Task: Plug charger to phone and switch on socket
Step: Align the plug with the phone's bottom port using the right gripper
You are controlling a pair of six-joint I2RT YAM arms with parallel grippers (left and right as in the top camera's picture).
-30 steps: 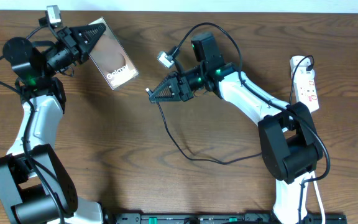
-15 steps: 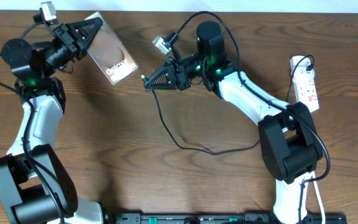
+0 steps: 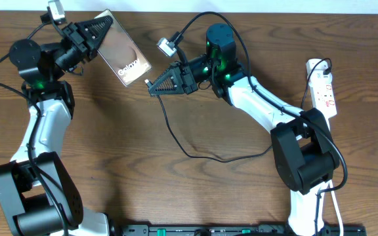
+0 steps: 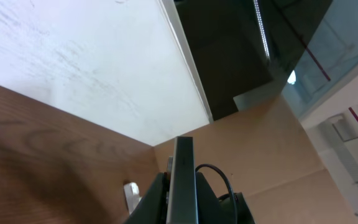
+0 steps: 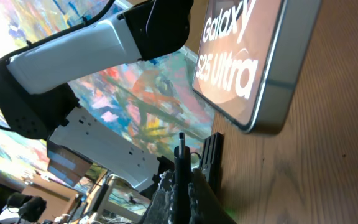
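Right fingers [image 3: 164,83], clamping the thin black charger cable [image 3: 225,159], have neared the glossy copper-coloured phone [image 3: 125,58] in the left fingers' [image 3: 90,31] grip; plugging looks close.

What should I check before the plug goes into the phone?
1. Left gripper shut on phone: ok, phone held off the table, tilted.
2. Right gripper shut on charger tip: ok.
3. Tip lined up with the phone's port: cannot tell, port not visible.
4. Tip seated in phone: not ok, a gap remains.
5. Charger has slack: ok, it trails in a loose loop.
6. Power strip switched on: cannot tell.
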